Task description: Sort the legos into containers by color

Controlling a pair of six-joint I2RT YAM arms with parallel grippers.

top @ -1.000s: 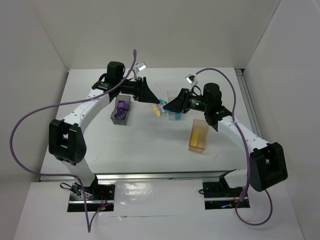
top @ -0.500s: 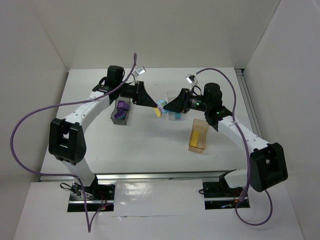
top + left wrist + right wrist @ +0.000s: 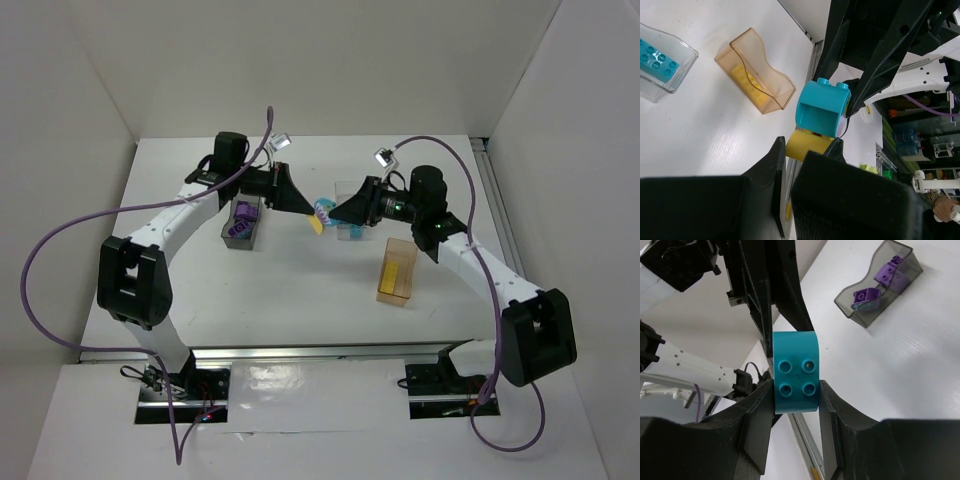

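The left gripper is pinching the yellow brick, jaws closed tight. The right gripper is clamping the adjoining cyan brick, both bricks hanging above the table, with the dark grey bin at nine o'clock.

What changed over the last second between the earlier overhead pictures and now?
The left gripper closed its fingers onto the small yellow plastic brick, which is joined to the cyan studded brick clamped in the right gripper. Unchanged: the right gripper's hold; the smoky grey bin, clear bin and amber bin stayed put.
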